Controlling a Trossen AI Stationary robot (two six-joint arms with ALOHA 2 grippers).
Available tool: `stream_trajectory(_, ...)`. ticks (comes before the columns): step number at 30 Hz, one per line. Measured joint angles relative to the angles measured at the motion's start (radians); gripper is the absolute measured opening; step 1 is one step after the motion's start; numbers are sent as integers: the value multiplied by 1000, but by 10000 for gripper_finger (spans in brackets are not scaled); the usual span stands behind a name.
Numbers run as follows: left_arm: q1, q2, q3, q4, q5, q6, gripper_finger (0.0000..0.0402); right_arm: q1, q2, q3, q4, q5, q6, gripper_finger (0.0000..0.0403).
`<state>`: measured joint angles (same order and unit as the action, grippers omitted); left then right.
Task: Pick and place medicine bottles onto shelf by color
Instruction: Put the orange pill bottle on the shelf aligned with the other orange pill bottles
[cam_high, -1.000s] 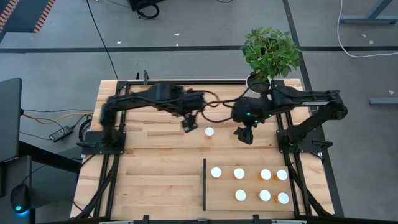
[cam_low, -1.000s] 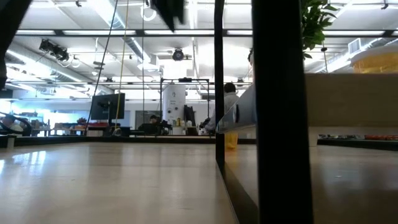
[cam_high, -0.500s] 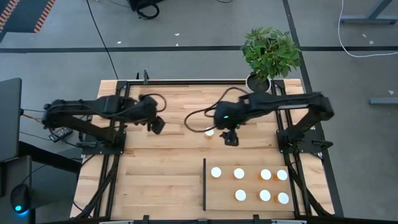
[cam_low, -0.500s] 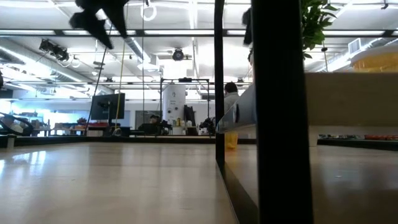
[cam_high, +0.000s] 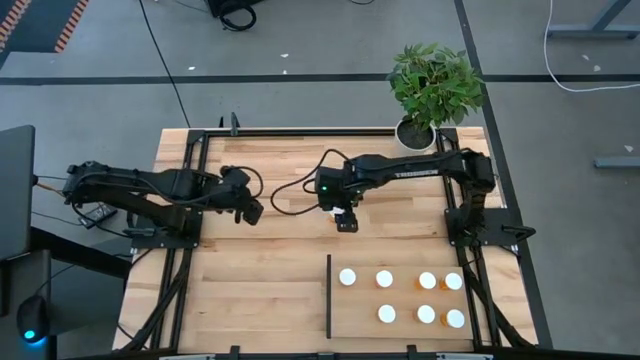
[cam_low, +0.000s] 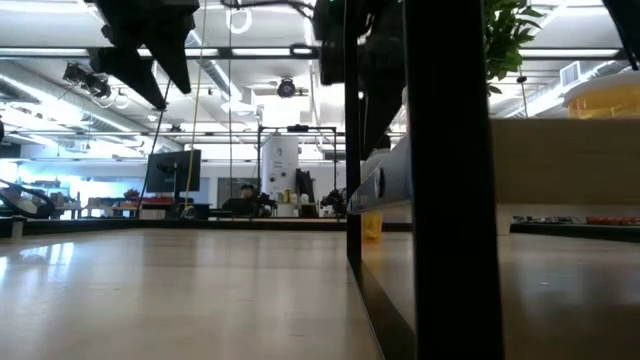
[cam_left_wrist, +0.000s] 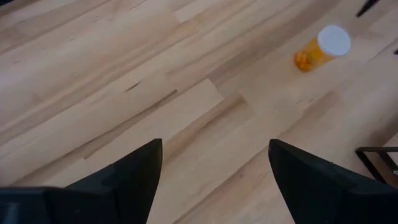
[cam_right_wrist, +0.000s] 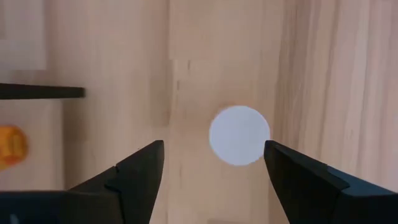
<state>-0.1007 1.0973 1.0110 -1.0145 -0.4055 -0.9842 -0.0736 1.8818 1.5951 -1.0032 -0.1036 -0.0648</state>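
One orange medicine bottle (cam_left_wrist: 323, 46) with a white cap (cam_right_wrist: 239, 135) stands upright on the tabletop, mid-table. My right gripper (cam_high: 345, 221) hangs open right over it, pointing down, and partly hides it in the high view. In the right wrist view the cap shows between the two fingers (cam_right_wrist: 213, 146), which are clear of it. Several more capped bottles (cam_high: 384, 278) stand in two rows on the shelf (cam_high: 405, 297), right of its black strip (cam_high: 329, 295). My left gripper (cam_high: 251, 211) is open and holds nothing, drawn back toward the table's left side.
A potted plant (cam_high: 432, 85) stands at the table's far right corner. The black arm frames (cam_high: 185, 230) run along both sides of the table. Bare planks (cam_high: 250, 290) lie left of the shelf strip.
My right gripper has come down and toward the table's left, ending over the lone bottle. My left gripper has pulled back toward the table's left edge, sinking and rolling. The bottle has stayed where it was.
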Motion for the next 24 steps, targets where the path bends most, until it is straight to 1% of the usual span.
stream_trajectory(6,-11,0,-19,9,-2,-5,297,-44,57,0,16,-7,-20,289)
stream_trajectory(12,-11,0,-21,-7,-3,-27,297,-71,107,0,30,-6,-20,325)
stream_trajectory(17,-11,0,-21,-7,-2,-26,297,-69,108,0,58,-5,0,355)
stream_trajectory(21,-10,0,-21,-7,-5,-26,297,-64,108,-5,60,-6,26,362)
stream_trajectory(24,-10,1,-21,-7,-9,-27,297,-52,106,-35,81,-6,47,362)
